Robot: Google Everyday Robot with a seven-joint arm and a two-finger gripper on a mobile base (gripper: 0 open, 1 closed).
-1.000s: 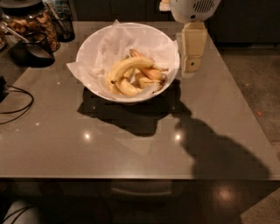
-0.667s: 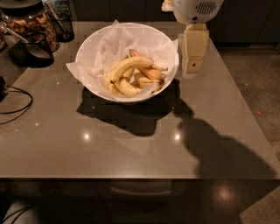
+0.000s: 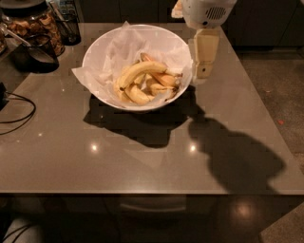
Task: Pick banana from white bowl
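The white bowl (image 3: 97, 54), lined with crinkled white paper, stands at the back middle of the brown table. Several bananas lie in it. The banana (image 3: 162, 79) is the small, dull brownish-yellow one at the right side of the pile, with its thin stem pointing toward the right rim. A larger pale-yellow banana (image 3: 140, 71) lies across the top of the pile. My gripper (image 3: 204, 57) hangs cream-coloured from the white arm head (image 3: 208, 12), just outside the bowl's right rim and above the table. It holds nothing that I can see.
A dark glass jar of snacks (image 3: 33, 21) and a black scoop cup (image 3: 35, 52) stand at the back left, with another dark container (image 3: 66, 19) behind. A black cable (image 3: 16, 111) lies at the left edge. The table's front edge (image 3: 142, 192) runs across below.
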